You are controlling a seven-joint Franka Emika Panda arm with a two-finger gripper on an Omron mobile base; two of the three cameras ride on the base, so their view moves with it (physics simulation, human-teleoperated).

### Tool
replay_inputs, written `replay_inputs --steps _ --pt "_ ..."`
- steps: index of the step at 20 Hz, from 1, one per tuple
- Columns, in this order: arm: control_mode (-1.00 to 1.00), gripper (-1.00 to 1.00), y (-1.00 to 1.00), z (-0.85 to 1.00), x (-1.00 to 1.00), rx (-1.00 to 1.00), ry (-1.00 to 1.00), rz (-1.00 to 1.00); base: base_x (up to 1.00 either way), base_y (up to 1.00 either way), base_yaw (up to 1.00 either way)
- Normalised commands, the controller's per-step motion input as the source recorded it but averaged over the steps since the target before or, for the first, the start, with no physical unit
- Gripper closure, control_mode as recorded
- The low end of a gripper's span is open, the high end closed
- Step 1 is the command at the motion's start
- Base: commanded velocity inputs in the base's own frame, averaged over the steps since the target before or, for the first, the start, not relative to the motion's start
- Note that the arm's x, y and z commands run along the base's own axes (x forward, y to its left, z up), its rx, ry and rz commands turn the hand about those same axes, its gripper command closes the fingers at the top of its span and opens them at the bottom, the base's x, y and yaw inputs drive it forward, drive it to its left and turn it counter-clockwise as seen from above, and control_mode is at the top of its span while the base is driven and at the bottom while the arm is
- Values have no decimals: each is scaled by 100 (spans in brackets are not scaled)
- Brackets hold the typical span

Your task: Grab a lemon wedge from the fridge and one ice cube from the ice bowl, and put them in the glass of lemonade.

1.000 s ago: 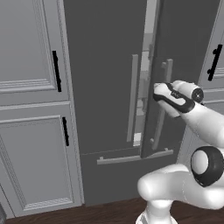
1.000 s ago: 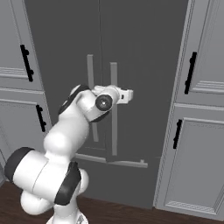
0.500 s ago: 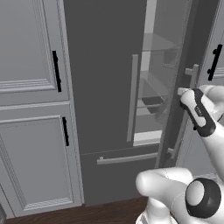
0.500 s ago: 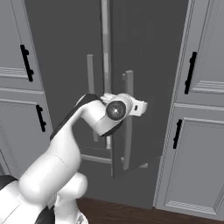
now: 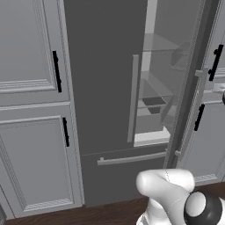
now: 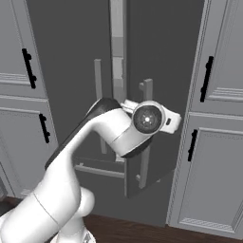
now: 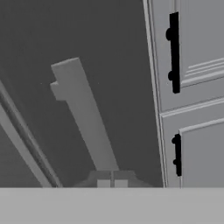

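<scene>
1. Gripper (image 7: 112,183): finger tips pressed together w/ barely a seam between them, nothing pinched, in front of the upper-middle part of the pale bar handle (image 7: 83,118) on the fridge's right door.
2. Fridge (image 5: 105,88): tall dark grey unit set btwn light grey panelled cabinets (image 5: 30,110); left door shut, its long bar handle (image 5: 133,99) upright near the door's inner edge.
3. Right door (image 5: 193,83) swung out, seen nearly edge-on in left base view; in right base view the same door (image 6: 161,71) angles out toward the cabinets on the right, w/ the arm's wrist in front of its handle.
4. Inside, thru the gap: clear shelves (image 5: 160,46) near the top, a dark bin (image 5: 154,102) lower down, a pale ledge (image 5: 151,136) at the bottom edge of the opening.
5. Lemon wedge: can't pick it out among the shelves.
6. Freezer drawer bar (image 5: 132,158) runs horizontal under the doors.
7. Cabinet handles (image 7: 174,52) short, black, upright beside the fridge.
</scene>
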Motion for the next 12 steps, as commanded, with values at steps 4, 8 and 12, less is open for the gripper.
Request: replay_inputs --steps 4,8,12 --pt "-100 100 84 26 -56 -30 0 5 0 0 0" --pt "-100 100 100 3 -1 -53 0 4 0 0 0" --pt "-100 100 100 0 28 -48 5 0 0 0 0"
